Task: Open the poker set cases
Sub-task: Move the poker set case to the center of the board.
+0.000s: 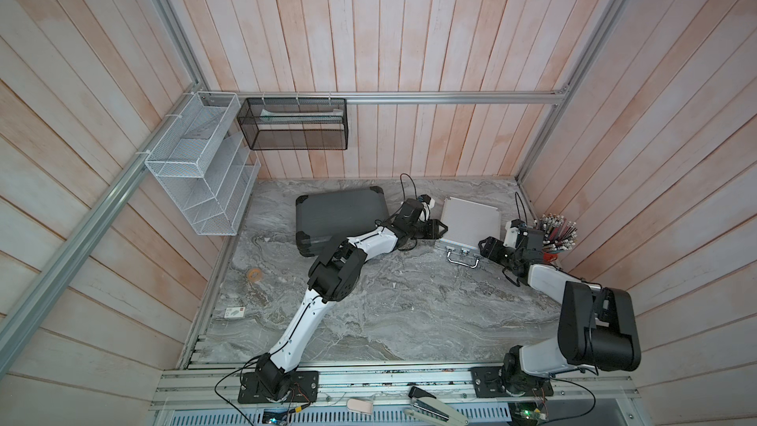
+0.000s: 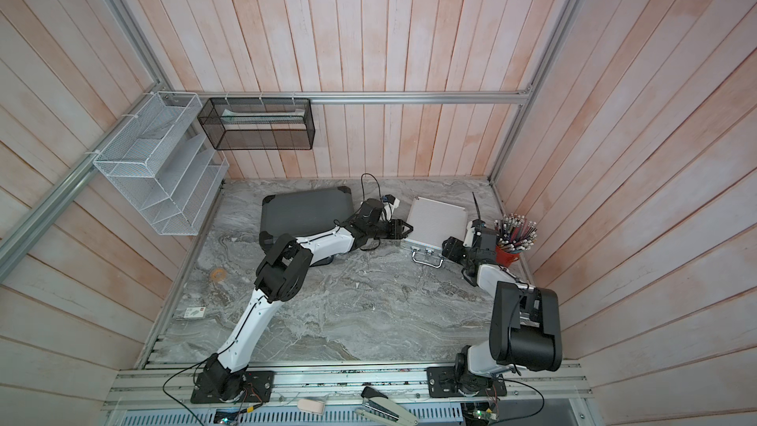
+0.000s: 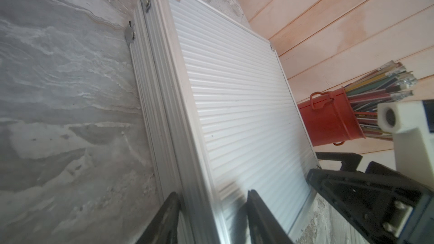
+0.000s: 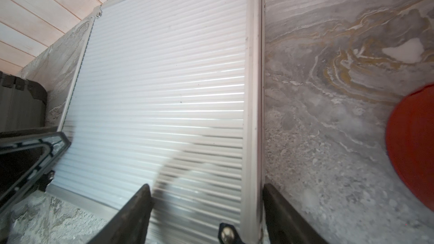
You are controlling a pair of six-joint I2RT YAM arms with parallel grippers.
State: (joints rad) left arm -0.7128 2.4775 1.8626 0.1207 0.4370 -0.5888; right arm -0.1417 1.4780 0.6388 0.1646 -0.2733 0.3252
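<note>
2 closed cases are laid flat along the far edge of the surface [image 1: 409, 313]: the grey case [image 1: 340, 215] left of centre, the silver case [image 1: 471, 219] toward the far right corner, its handle [image 1: 463, 261] turned to the near edge. The left end effector [image 1: 441, 227] is set at the silver case's left edge, fingers [image 3: 164, 219] spread narrowly astride the rim. The right end effector [image 1: 483, 245] is placed at its near right corner, fingers [image 4: 133, 214] spread wider over the right rim.
</note>
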